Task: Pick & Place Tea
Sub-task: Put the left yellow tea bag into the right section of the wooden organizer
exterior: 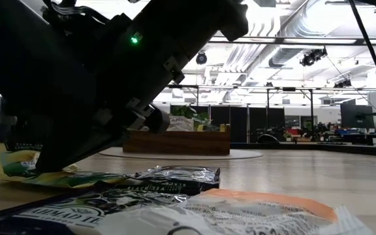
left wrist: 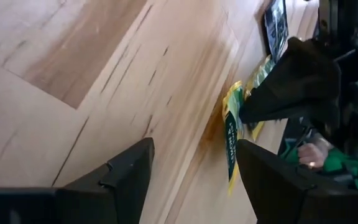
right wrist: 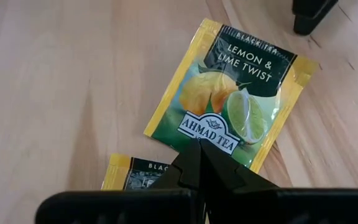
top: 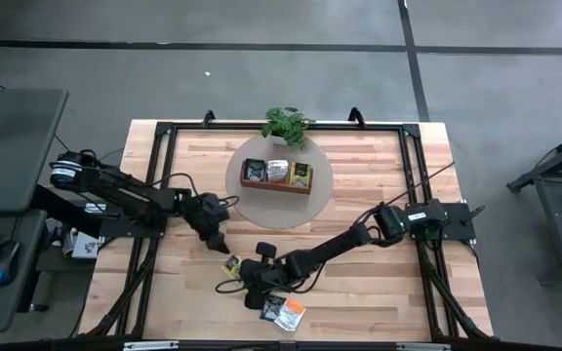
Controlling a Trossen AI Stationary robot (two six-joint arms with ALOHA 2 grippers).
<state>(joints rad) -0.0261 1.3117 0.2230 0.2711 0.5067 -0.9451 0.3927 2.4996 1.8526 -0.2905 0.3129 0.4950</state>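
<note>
The lemon-lime sachet (right wrist: 232,93) is held up at a tilt by the right gripper, filling the upper centre of the right wrist view, with its printed face up. In the high view it is showing as a small yellow square (top: 233,263) at lower centre. A second yellow sachet (right wrist: 135,174) is lying just beside it, partly hidden by the right gripper (right wrist: 197,155), whose fingers are pressed together and pinching the first sachet's lower edge. More loose tea (top: 284,310) is lying in a small heap at the bottom centre of the high view, and in the low view foil packets (exterior: 175,177) are overlapping in the foreground.

The left gripper (top: 218,240) is hovering at the yellow sachet, with its fingers (left wrist: 126,174) part open and the sachet's edge between them.

These sachets are looking very light, thin and flexible, with a slick foil skin, so 1 is likely to slide when pushed and buckle when squeezed. Held up at a tilt, it offers a free edge to grab; the sealed border looks like the best place to pinch.

The wooden tray (top: 276,185), already holding 3 sachets, is sitting on a round mat (top: 252,205) at upper centre, with a small plant (top: 287,124) behind it.
</note>
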